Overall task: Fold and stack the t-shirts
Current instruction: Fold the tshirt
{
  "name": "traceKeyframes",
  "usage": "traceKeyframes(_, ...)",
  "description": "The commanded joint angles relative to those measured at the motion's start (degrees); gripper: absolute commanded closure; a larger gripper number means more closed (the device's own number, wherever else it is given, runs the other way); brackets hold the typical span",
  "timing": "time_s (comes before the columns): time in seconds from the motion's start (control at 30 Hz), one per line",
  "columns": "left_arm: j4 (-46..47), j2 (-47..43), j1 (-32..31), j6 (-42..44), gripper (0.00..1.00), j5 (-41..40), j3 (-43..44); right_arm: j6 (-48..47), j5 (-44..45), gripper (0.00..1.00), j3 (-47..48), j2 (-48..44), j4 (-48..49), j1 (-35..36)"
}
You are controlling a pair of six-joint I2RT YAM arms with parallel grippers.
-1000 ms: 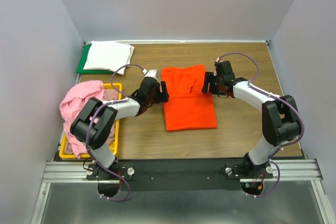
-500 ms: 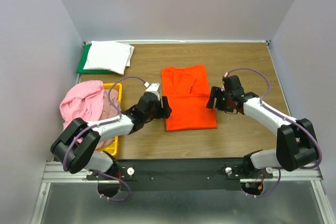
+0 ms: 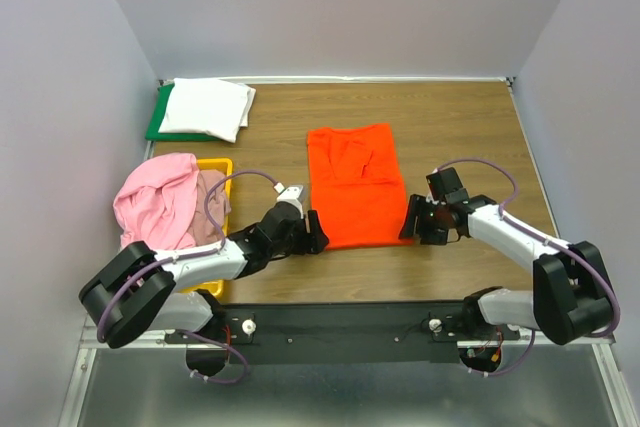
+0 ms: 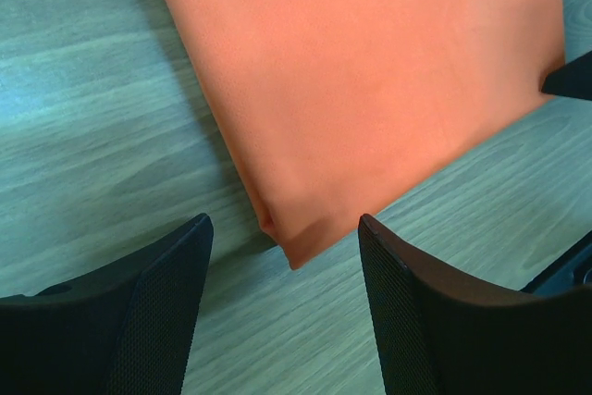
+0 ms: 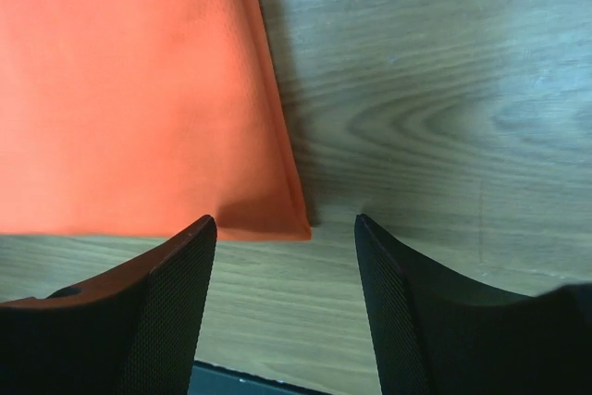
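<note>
- Progress, as I judge it, is under halfway: one shirt looks finished, one is partly folded, and two are unfolded.
- Landmark for all places below is the orange t-shirt (image 3: 355,187), which lies flat on the desk (image 3: 470,127) as a long rectangle, sleeves apparently tucked in, its near edge towards the arm bases.
- Left tool (image 3: 313,233) sits at the orange t-shirt's near left corner. The wrist view shows its jaws spread wide with that corner between them, gripping nothing.
- Right tool (image 3: 411,228) sits at the orange t-shirt's near right corner, likewise wide, straddling the corner and holding nothing.
- White t-shirt (image 3: 205,109) lies folded on the green board (image 3: 155,125), well apart from the orange t-shirt, to its far left. That looks like the start of the stack.
- Light pink t-shirt (image 3: 155,202) and mauve-pink t-shirt (image 3: 210,202) lie crumpled in the yellow bin (image 3: 222,163), left of the orange t-shirt.
- Remaining work, by my reading: pinch both near corners, fold the orange t-shirt over, place it on the white one, then do the two binned shirts.
</note>
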Motion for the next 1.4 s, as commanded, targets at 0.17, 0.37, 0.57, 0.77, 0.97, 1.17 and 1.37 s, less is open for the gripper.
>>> traceKeyframes(0.17, 2.68, 1.75, -0.57, -2.5, 0.29, 0.22, -1.62, 1.87, 0.61, 0.39, -2.09, -0.87, -0.84, -0.04)
traceKeyframes(0.37, 2.95, 2.2, -0.83, -3.64, 0.29, 0.66, -1.89, 2.13, -0.7, 0.51, -3.05, -0.52, -0.39, 0.05)
traceKeyframes(0.57, 3.12, 2.28, -0.83, -4.26, 0.33, 0.56, -2.76, 1.96, -2.28, 0.65, -3.23, -1.23, -0.31, 0.05)
traceKeyframes(0.77, 4.35, 4.38, -1.01, -4.52, 0.43, 1.09, -2.94, 1.78, -2.73, 0.78, -3.32, -1.31, -0.22, 0.14)
traceKeyframes(0.97, 4.88, 7.2, -1.45, -4.53, 0.58, 2.06, -1.89, 1.78, -2.38, 0.81, -3.4, -1.4, -0.22, 0.05)
traceKeyframes(1.17, 2.25, 7.91, -2.5, -6.19, 0.61, 1.71, -1.89, 1.87, -2.38, 0.82, -3.4, -1.93, -0.22, 0.22)
traceKeyframes(1.37, -2.31, 5.98, -3.64, -7.6, 0.61, -0.4, -1.8, 1.87, -2.38, 0.84, -3.4, -2.02, -0.22, 0.22)
